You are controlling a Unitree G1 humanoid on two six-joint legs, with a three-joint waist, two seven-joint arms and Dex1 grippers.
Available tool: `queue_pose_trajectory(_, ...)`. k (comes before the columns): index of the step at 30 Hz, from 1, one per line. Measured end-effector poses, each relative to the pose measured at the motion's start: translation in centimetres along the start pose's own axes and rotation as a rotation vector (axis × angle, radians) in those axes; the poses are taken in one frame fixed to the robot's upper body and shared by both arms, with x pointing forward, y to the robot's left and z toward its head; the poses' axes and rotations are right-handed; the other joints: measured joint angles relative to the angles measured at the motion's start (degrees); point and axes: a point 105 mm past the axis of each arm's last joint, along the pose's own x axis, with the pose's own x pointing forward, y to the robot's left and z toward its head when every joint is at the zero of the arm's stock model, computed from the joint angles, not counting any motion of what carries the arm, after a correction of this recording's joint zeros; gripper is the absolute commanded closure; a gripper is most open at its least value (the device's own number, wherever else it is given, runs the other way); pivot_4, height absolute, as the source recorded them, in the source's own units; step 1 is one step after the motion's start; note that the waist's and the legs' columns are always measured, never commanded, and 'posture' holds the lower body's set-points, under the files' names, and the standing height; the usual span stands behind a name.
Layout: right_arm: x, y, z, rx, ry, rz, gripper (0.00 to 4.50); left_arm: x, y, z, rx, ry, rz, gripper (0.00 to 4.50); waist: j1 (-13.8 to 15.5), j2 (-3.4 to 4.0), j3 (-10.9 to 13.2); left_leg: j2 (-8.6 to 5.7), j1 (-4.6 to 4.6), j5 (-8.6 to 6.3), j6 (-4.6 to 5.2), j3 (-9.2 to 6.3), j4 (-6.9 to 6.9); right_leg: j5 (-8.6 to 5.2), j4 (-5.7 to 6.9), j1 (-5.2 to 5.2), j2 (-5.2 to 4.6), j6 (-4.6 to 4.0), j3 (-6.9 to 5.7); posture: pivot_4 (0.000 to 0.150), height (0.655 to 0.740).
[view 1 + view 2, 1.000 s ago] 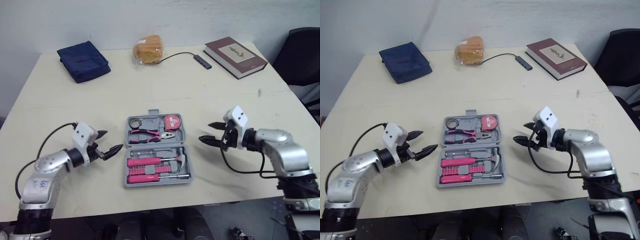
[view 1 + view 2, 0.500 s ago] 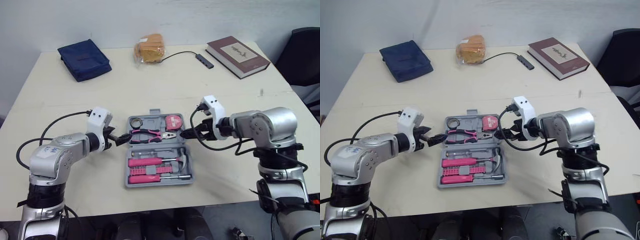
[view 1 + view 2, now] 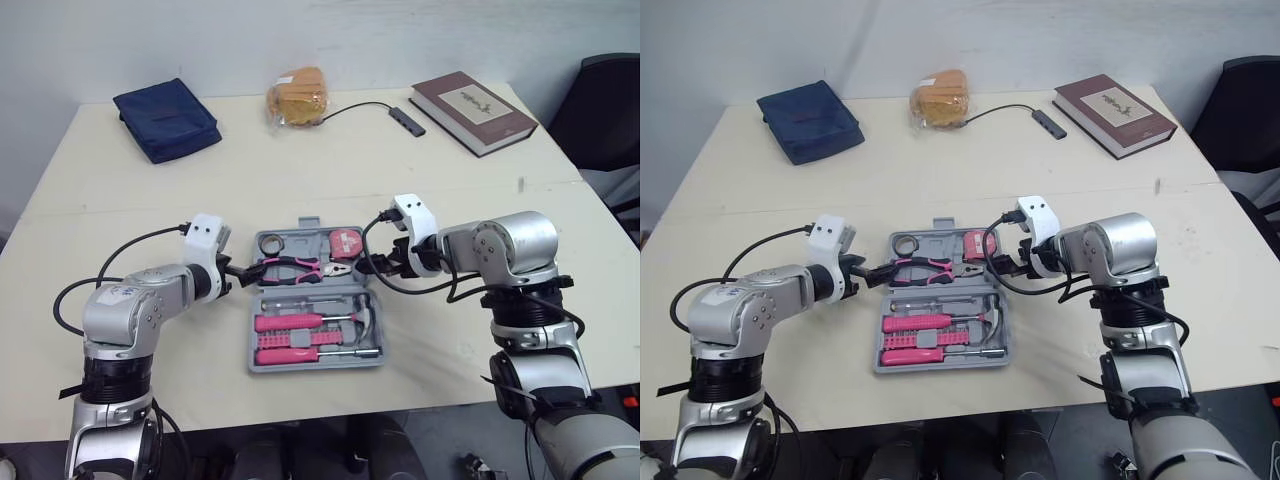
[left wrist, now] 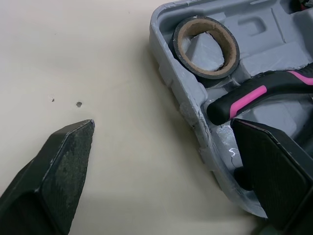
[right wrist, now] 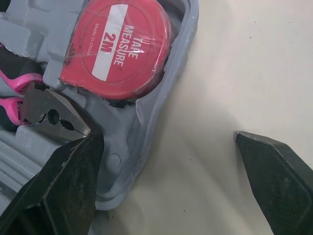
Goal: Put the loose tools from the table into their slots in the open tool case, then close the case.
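Observation:
The grey tool case lies open flat mid-table. Its far half holds a black tape roll, pink-handled pliers and a red tape measure. The near half holds pink screwdrivers and a hammer. My left gripper is open at the far half's left wall. In the left wrist view one finger is over the table and the other over the pliers handle. My right gripper is open astride the right wall, beside the tape measure.
Along the table's far side lie a navy pouch, an orange packet, a black cable with a hub and a dark red book. A black chair stands off the right edge.
Both grippers have come in from the table's sides to the case. The left one now meets its left wall and the right one its right wall. The case and tools have not moved.

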Motion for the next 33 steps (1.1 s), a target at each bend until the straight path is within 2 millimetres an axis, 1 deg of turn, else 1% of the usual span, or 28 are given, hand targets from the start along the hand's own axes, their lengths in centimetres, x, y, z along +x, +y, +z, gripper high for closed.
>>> queue_pose_trajectory(1, 0.0, 0.0, 0.0, 0.002, 0.001, -0.001, 0.02, 0.1, -0.1, 0.0, -0.002, -0.001, -0.002, 0.00, 0.00, 0.00, -0.01, 0.00, 0.01, 0.00, 0.00, 0.00, 0.00, 0.00, 0.00, 0.00, 0.00, 0.00, 0.01, 0.150, 0.7400)
queue_pose_trajectory(3, 0.0, -0.1, -0.1, 0.010, 0.006, -0.002, 0.00, 0.2, -0.2, 0.0, -0.005, -0.004, -0.001, 0.55, 0.01, -0.01, -0.03, 0.00, 0.05, 0.00, 0.00, -0.01, 0.00, 0.00, 0.00, 0.06, 0.00, 0.00, 0.01, 0.150, 0.7400)
queue_pose_trajectory(4, 0.0, -0.2, -0.1, 0.019, 0.008, -0.002, 0.25, 0.3, -0.3, 0.0, -0.008, -0.002, -0.008, 0.92, 0.04, -0.04, -0.04, 0.00, 0.08, 0.00, 0.00, -0.01, 0.00, 0.00, 0.00, 0.09, -0.01, 0.00, 0.00, 0.150, 0.7400)
queue_pose_trajectory(6, 0.0, -0.5, -0.1, 0.032, 0.008, -0.013, 0.88, 0.5, -0.7, -0.1, -0.011, -0.001, -0.020, 1.78, 0.05, -0.08, -0.07, 0.00, 0.08, 0.01, 0.01, -0.03, 0.00, 0.00, 0.00, 0.10, -0.03, -0.01, -0.01, 0.150, 0.7400)
queue_pose_trajectory(7, 0.0, -0.7, -0.2, 0.041, 0.009, -0.020, 1.36, 0.6, -0.9, -0.1, -0.014, -0.004, -0.031, 2.26, 0.05, -0.08, -0.07, -0.01, 0.08, 0.01, 0.01, -0.03, 0.00, 0.00, 0.00, 0.10, -0.04, -0.01, -0.01, 0.150, 0.7400)
queue_pose_trajectory(8, 0.2, -0.6, -0.2, 0.055, 0.009, -0.005, 1.93, 0.7, -1.1, 0.0, -0.014, -0.006, -0.041, 2.79, 0.03, -0.08, -0.07, 0.01, 0.07, 0.01, 0.01, -0.04, 0.00, 0.00, 0.00, 0.10, -0.02, -0.01, -0.02, 0.150, 0.7400)
queue_pose_trajectory(9, 0.3, -0.3, -0.2, 0.056, 0.008, 0.010, 2.39, 0.7, -1.3, 0.1, -0.013, -0.008, -0.047, 3.20, 0.03, -0.08, -0.07, 0.01, 0.08, 0.01, 0.01, -0.04, 0.00, 0.00, 0.01, 0.10, -0.01, -0.01, -0.02, 0.150, 0.7400)
queue_pose_trajectory(10, 0.4, 0.0, -0.2, 0.057, 0.007, 0.024, 2.93, 0.8, -1.4, 0.1, -0.011, -0.008, -0.052, 3.72, 0.02, -0.08, -0.07, 0.01, 0.09, 0.01, 0.01, -0.04, 0.00, 0.00, 0.01, 0.10, -0.01, -0.01, -0.02, 0.150, 0.7400)
queue_pose_trajectory(11, 0.5, 0.3, -0.1, 0.063, 0.005, 0.038, 3.40, 0.8, -1.5, 0.2, -0.009, -0.012, -0.055, 4.16, 0.02, -0.08, -0.08, 0.01, 0.10, 0.01, 0.00, -0.04, 0.00, 0.00, 0.00, 0.10, -0.02, -0.01, -0.01, 0.150, 0.7400)
queue_pose_trajectory(12, 0.6, 0.5, -0.2, 0.076, 0.003, 0.051, 3.85, 0.7, -1.5, 0.5, -0.009, -0.024, -0.053, 4.48, 0.02, -0.07, -0.09, 0.01, 0.14, 0.02, 0.00, -0.04, 0.00, 0.00, -0.01, 0.12, -0.03, -0.01, -0.01, 0.150, 0.7400)
queue_pose_trajectory(13, 0.7, 0.6, -0.2, 0.090, 0.002, 0.061, 4.39, 0.6, -1.3, 0.8, -0.011, -0.036, -0.050, 4.50, 0.02, -0.06, -0.10, 0.00, 0.20, 0.02, -0.01, -0.02, 0.00, 0.00, -0.03, 0.15, -0.04, -0.02, 0.01, 0.150, 0.7400)
queue_pose_trajectory(14, 0.6, 0.4, -0.2, 0.110, 0.000, 0.063, 4.45, 0.6, -1.3, 0.8, -0.017, -0.038, -0.052, 4.50, 0.03, -0.06, -0.10, 0.00, 0.25, 0.02, -0.01, -0.02, 0.00, 0.00, -0.03, 0.20, -0.04, -0.02, 0.02, 0.150, 0.7400)
queue_pose_trajectory(20, 0.5, 0.2, 0.0, 0.181, -0.027, 0.071, 4.45, 0.6, -1.5, 0.8, -0.066, -0.063, -0.080, 4.50, 0.05, -0.08, -0.11, -0.03, 0.21, 0.02, 0.01, -0.04, -0.01, 0.00, -0.02, 0.20, -0.14, -0.02, -0.02, 0.150, 0.7400)
queue_pose_trajectory(23, 0.3, 0.1, 0.2, 0.157, -0.072, 0.077, 4.45, 0.6, -1.6, 1.0, -0.071, -0.093, -0.090, 4.50, 0.06, -0.07, -0.10, -0.03, 0.08, 0.02, 0.01, -0.10, -0.01, 0.00, -0.02, 0.16, -0.14, -0.01, -0.08, 0.150, 0.7400)
queue_pose_trajectory(25, -0.1, -0.1, 0.6, 0.070, -0.155, 0.073, 4.45, 0.5, -1.6, 1.3, -0.067, -0.142, -0.110, 4.50, 0.07, -0.05, -0.08, -0.05, -0.07, 0.02, 0.01, -0.14, -0.02, 0.02, -0.01, 0.08, -0.12, 0.03, -0.12, 0.150, 0.7400)
queue_pose_trajectory(27, -1.0, -0.3, 1.1, -0.097, -0.282, 0.050, 4.45, 0.3, -1.8, 1.8, -0.034, -0.236, -0.149, 4.50, 0.14, -0.05, -0.06, -0.08, -0.17, 0.01, -0.02, -0.13, -0.08, 0.03, -0.11, 0.04, -0.10, 0.04, -0.20, 0.150, 0.7400)
queue_pose_trajectory(29, -1.6, -0.4, 1.3, -0.229, -0.367, 0.027, 4.45, 0.0, -2.0, 2.2, 0.009, -0.307, -0.175, 4.50, 0.09, -0.06, -0.03, -0.11, -0.20, -0.03, -0.05, 0.00, -0.11, 0.03, -0.21, 0.02, -0.03, 0.05, -0.23, 0.150, 0.7400)
queue_pose_trajectory(30, -1.8, -0.4, 1.3, -0.293, -0.401, 0.017, 4.45, -0.1, -2.1, 2.4, 0.033, -0.336, -0.182, 4.50, 0.10, -0.06, -0.02, -0.14, -0.20, -0.05, -0.07, 0.07, -0.11, 0.03, -0.26, 0.02, 0.04, 0.05, -0.23, 0.150, 0.7400)
queue_pose_trajectory(33, -2.5, -0.6, 0.4, -0.589, -0.495, -0.040, 4.45, -0.5, -2.3, 2.5, 0.124, -0.438, -0.206, 4.50, 0.10, -0.08, -0.01, -0.10, -0.19, -0.10, -0.16, 0.16, -0.15, 0.02, -0.39, 0.03, 0.24, 0.03, -0.24, 0.150, 0.7400)
